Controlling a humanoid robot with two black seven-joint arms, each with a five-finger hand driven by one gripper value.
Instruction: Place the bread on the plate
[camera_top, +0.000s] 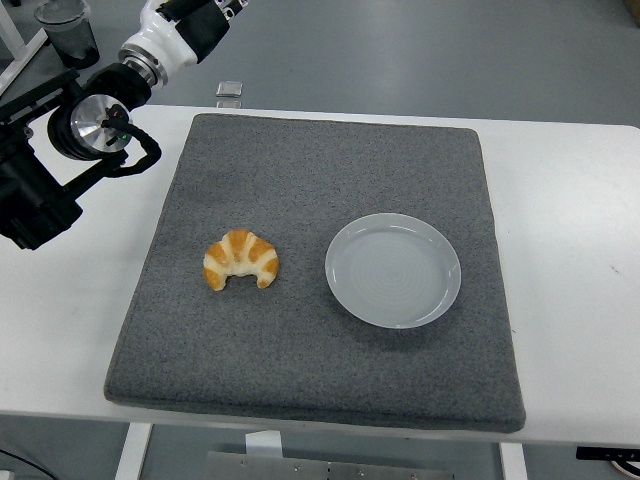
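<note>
- Croissant (241, 260) lies on the grey mat (320, 160), left of the empty white plate (393, 270) and apart from it.
- Left hand (185, 22) is raised at the top left corner, beyond the desk (560, 180); its fingers run out of frame, so their state cannot be told.
- Croissant sits well below and right of that hand.
- Right arm is out of view.

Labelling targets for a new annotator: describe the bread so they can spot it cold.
On the white table lies a square grey felt mat. On its left half, apart from the round pale plate to its right, sits the croissant. It is the only golden-brown, crescent-shaped thing there, with both tips pointing toward the table's near edge.
</note>
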